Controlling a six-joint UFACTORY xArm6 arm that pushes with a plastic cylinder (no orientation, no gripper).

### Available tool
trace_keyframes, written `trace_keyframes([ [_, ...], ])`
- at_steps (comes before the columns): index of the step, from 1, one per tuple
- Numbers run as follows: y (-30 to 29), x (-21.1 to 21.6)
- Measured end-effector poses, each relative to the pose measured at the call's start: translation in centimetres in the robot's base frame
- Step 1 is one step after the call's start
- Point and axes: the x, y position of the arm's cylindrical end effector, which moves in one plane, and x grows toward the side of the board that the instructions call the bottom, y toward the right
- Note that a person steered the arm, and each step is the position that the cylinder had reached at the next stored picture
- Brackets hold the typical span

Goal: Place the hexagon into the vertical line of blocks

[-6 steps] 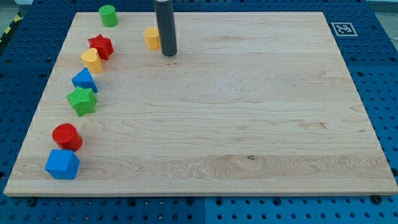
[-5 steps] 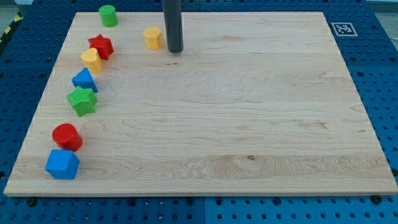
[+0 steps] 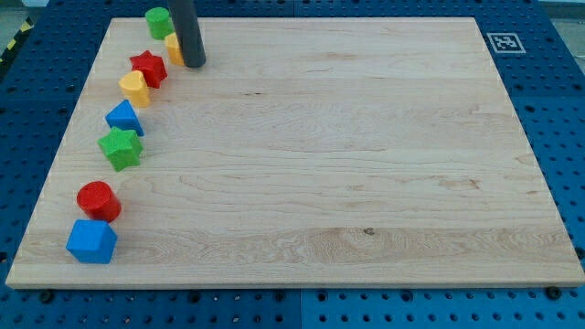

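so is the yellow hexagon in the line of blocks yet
Nearly in: yellow hexagon sits between green cylinder and red star, my tip against its right side.

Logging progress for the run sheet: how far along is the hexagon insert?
Mostly done: the yellow hexagon now sits between the green cylinder and the red star, roughly in the line of blocks on the view's left. In hand: my tip is against the hexagon's right side, partly hiding it. Left: maybe a small nudge left, since it looks slightly right of the line; then back off.
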Motion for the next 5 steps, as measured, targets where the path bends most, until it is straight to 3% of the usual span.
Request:
trace_keyframes([
  [1, -0.4, -0.2],
  [3, 4.7, -1.3],
  [5, 3.5, -2.2],
])
